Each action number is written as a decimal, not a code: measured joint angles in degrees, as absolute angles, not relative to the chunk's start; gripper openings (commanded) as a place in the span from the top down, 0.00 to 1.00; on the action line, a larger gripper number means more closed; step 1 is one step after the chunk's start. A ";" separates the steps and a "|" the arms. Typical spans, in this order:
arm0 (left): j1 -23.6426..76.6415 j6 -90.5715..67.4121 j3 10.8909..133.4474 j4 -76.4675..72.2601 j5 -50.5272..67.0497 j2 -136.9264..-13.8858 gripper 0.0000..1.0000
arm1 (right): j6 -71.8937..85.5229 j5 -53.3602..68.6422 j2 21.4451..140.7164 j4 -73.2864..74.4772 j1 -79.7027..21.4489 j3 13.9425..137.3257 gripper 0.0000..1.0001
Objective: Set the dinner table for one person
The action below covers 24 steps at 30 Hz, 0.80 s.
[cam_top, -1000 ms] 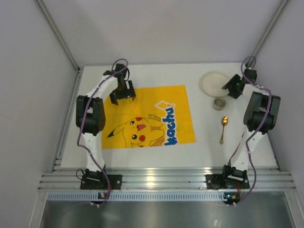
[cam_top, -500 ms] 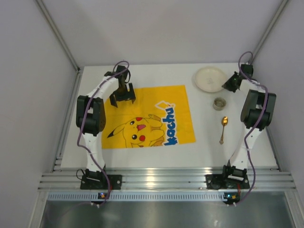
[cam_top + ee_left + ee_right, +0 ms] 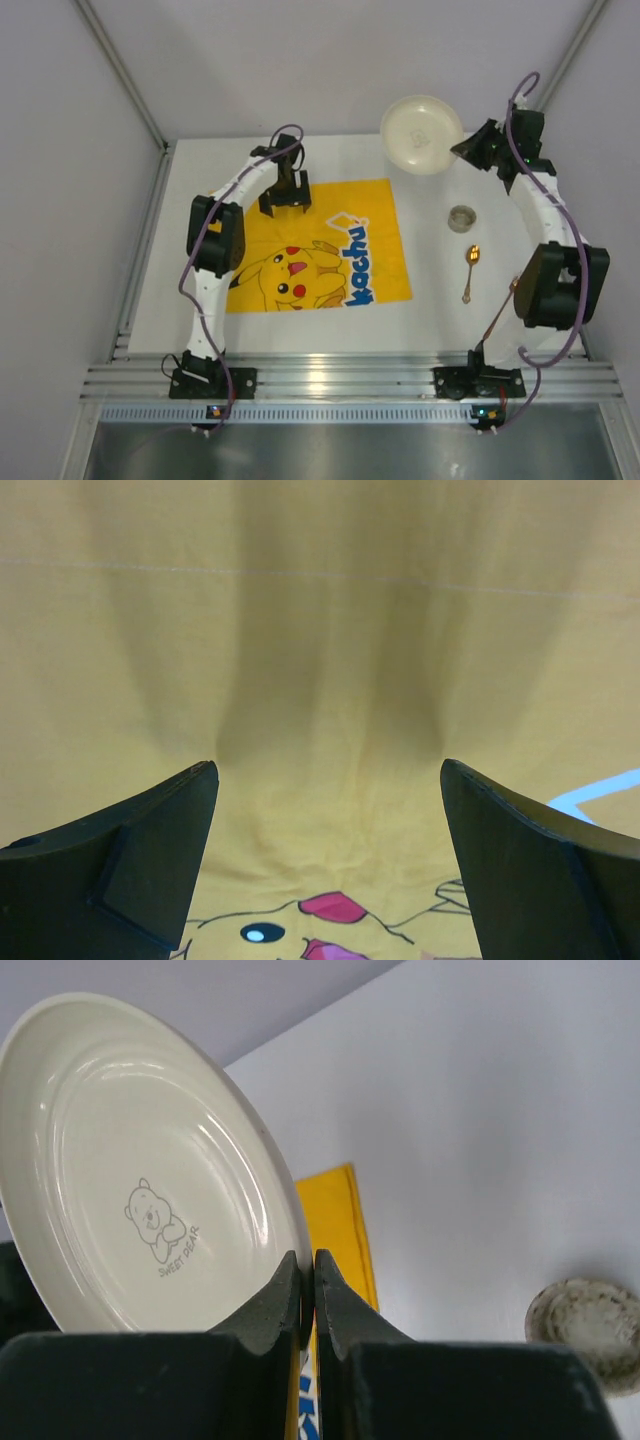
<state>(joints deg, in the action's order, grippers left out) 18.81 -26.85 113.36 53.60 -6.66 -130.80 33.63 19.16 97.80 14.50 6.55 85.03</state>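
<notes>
The white table spans the booth, with a yellow mat on its left half. Right of the mat and farther back, the right gripper pinches a tilted white plate by its rim. The left gripper hangs wide open and empty over the mat's far edge. A small cup and a spoon lie right of the mat.

The plate looks glossy and smooth, the yellow mat soft matt cloth, the spoon shiny metal, the table matt.
</notes>
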 measured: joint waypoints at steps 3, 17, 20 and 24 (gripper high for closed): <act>18.81 -26.94 114.37 53.60 -6.33 -133.75 0.02 | 32.99 20.73 91.26 14.98 4.86 77.87 1.00; 19.57 -28.40 117.97 53.17 -5.80 -136.53 0.01 | 29.56 19.99 82.50 23.05 5.37 68.23 1.00; 19.57 -29.91 117.97 52.64 -5.26 -136.53 0.01 | 29.41 19.97 80.20 23.20 5.37 68.12 1.00; 19.57 -32.03 118.45 51.94 -3.92 -136.84 0.01 | 28.93 19.92 78.24 23.35 5.15 66.39 1.00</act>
<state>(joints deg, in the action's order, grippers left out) 19.57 -32.03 118.45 51.94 -3.92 -136.84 28.93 19.92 78.24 23.35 5.15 66.39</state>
